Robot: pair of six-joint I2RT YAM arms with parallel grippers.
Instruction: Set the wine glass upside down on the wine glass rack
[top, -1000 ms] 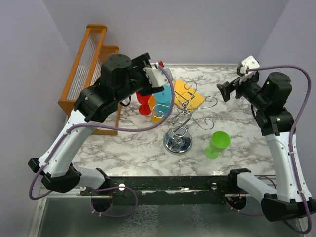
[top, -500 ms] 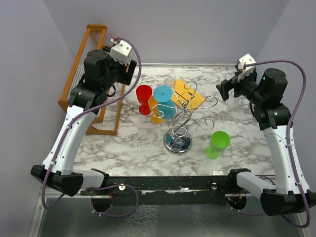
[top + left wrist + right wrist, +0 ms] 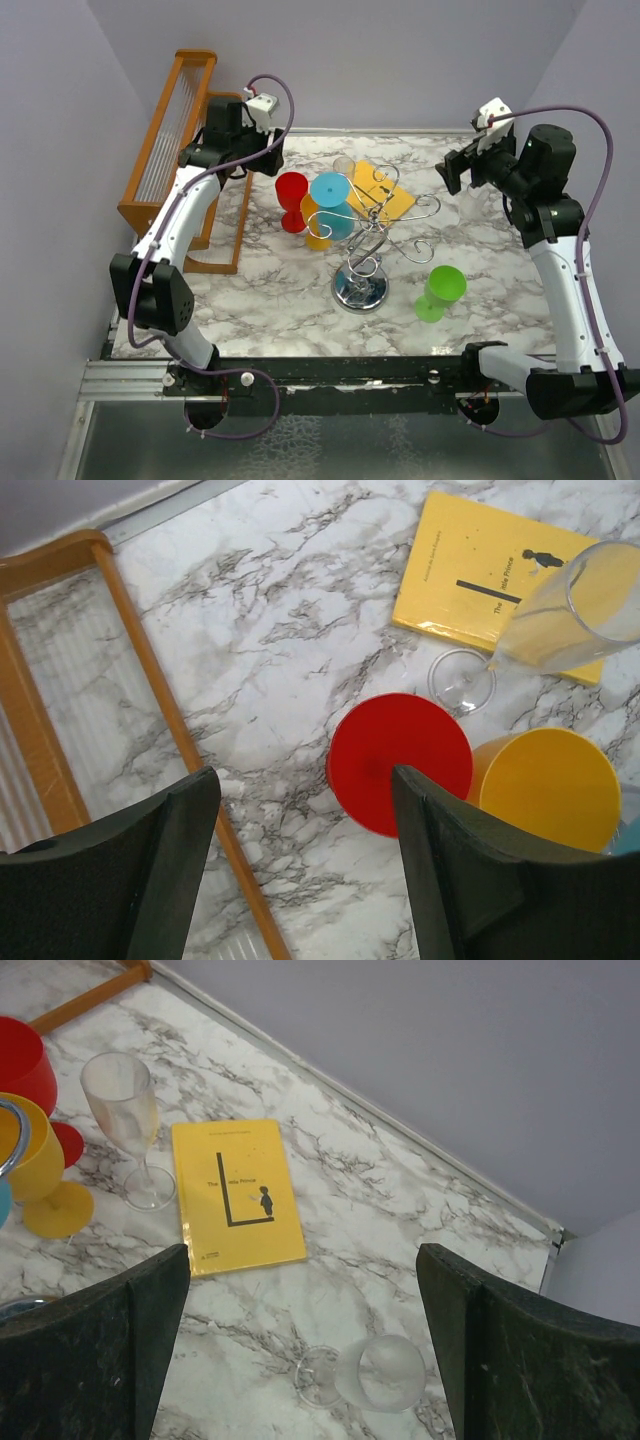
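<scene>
Way off to the left of the wine glass rack (image 3: 361,288) sits the orange wooden rack (image 3: 165,150). The left gripper (image 3: 302,775) hovers to the rack's far left, fingers spread wide and empty. Closer in, a red glass (image 3: 400,762) and a yellow glass (image 3: 545,792) stand just left of the rack. The wine glass (image 3: 332,192) is bright blue, flat round foot on top and bowl underneath, so upside down. It hangs on a curl on the rack's left side, touching the wire, apart from the left gripper, to its right and nearer the arm bases, with the red glass roughly between them. Only the overhead shows the whole chrome rack, loops and mirror base; the left wrist view catches just a teal sliver at its right edge. Behind the rack are a clear flute (image 3: 120,1100) and a yellow book (image 3: 237,1195). A green glass (image 3: 441,290) stands right of the rack's base. The right wrist view also shows a clear glass (image 3: 375,1372) standing upright, which I can't make out from overhead. Far right of the rack, the right gripper (image 3: 300,1255) hangs wide apart, empty.
</scene>
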